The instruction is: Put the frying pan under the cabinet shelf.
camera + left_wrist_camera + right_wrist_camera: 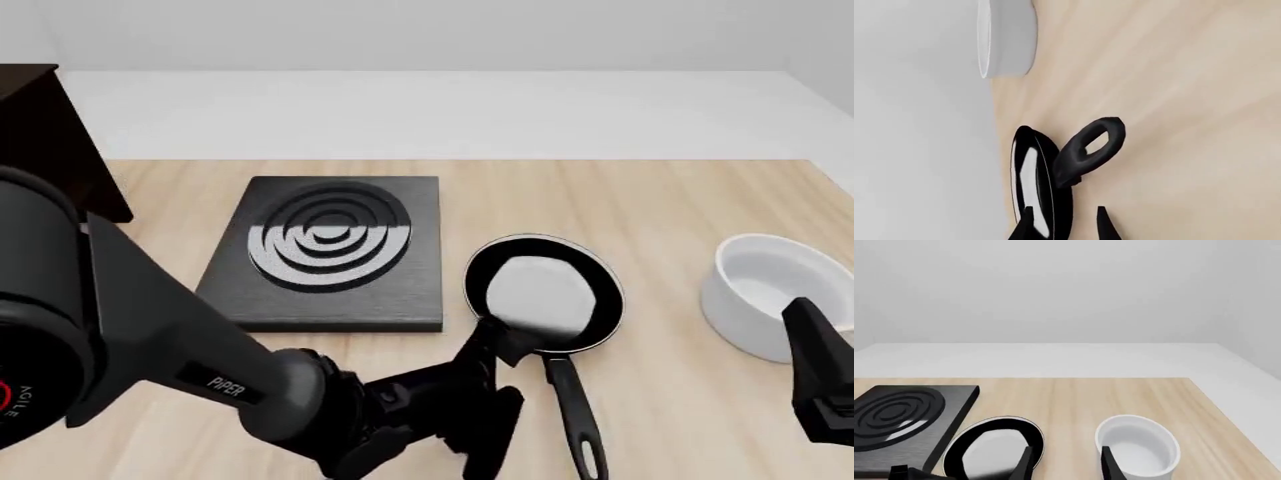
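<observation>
1. Frying pan (545, 305) sits on the table (667, 200) at lower centre of the front view, right of the hotplate (330, 250)
2. Left gripper (497, 390) spread beside the pan's handle (571, 405); right gripper (1066, 462) spread, holding nothing
3. Cabinet shelf (47, 140) at upper left

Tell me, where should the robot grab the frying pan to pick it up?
Probably by its long thin handle, not the round bowl. The frying pan is wide and shallow, too broad to pinch, while the handle is narrow and points toward the robot's side of the table. The left pincer is already close beside it, so coming from the left, closing across the handle, looks easiest.
</observation>
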Controlling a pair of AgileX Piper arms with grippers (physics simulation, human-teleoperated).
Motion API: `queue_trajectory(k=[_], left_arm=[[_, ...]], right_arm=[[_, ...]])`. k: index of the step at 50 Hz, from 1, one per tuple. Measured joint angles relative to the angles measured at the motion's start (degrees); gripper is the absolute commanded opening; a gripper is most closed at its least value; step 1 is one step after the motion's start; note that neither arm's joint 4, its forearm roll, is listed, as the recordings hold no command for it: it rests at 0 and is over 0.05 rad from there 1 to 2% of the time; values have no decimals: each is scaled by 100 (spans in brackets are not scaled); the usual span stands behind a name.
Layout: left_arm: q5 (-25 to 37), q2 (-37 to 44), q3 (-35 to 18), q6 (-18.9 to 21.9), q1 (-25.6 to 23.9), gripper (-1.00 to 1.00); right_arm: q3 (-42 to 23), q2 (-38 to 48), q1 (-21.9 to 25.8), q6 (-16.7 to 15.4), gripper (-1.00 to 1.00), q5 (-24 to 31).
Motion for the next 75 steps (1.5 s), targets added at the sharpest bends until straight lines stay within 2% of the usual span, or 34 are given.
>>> queue_trajectory(k=[19, 32, 48, 75], left_arm=[[237, 134, -353, 606, -170, 100], [380, 231, -585, 877, -259, 100], [502, 296, -755, 965, -313, 100], [942, 397, -1124, 610, -334, 100]], right_arm=[[0, 0, 0, 0, 100, 0], [0, 0, 0, 0, 100, 0], [0, 0, 1, 0, 100, 0], [0, 0, 0, 0, 100, 0]])
